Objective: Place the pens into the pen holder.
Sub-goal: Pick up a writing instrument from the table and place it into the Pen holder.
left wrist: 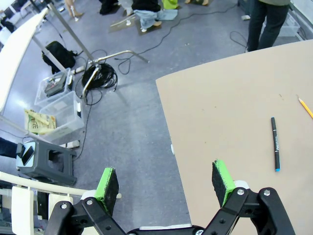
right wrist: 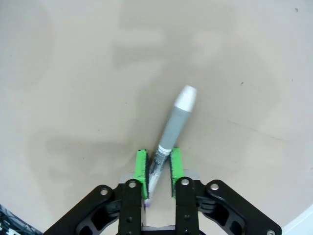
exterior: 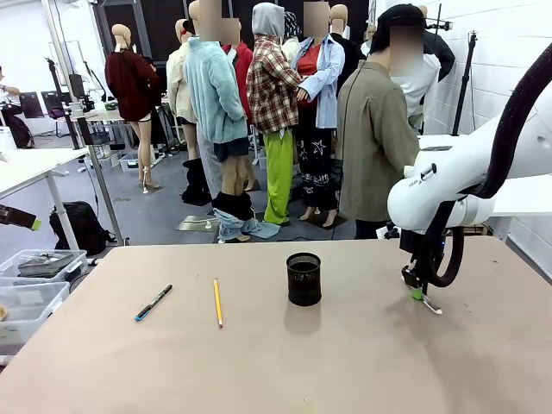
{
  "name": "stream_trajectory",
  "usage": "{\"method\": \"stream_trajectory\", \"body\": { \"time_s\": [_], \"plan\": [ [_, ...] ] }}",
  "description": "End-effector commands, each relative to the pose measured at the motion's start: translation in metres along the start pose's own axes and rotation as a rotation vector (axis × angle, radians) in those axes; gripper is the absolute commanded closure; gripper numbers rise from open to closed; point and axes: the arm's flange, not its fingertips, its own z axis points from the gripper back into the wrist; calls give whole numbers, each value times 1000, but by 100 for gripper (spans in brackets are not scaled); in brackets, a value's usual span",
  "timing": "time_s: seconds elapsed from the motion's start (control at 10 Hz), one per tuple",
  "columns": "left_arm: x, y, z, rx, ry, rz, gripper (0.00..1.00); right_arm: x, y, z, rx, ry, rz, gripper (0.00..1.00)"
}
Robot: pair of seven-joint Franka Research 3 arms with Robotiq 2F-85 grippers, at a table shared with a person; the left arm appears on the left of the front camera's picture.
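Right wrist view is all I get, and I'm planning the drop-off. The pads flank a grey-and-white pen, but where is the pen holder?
Observer: The pen holder stands upright mid-table, to the left of the right gripper, which is closed on the pale pen. The two are apart.
Operator: Is anything in it?
Observer: No pen sticks out above its rim. I cannot see its inside.
Operator: And the other pens?
Observer: The yellow pencil and the dark pen lie flat on the table, left of the holder, with the pencil nearer to it.
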Motion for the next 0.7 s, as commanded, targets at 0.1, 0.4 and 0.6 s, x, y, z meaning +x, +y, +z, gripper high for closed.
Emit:
{"method": "stream_trajectory", "body": {
  "time_s": [0.1,0.4,0.6],
  "plan": [
    [0,1,-1,2,-3,8,0,-7,7,9,-18,-16,98,100],
    [0,1,-1,2,-3,8,0,-33,5,48,30,-249,320,100],
    [0,1,-1,2,-3,8,0,-43,7,82,25,-456,453,100]
  ]
}}
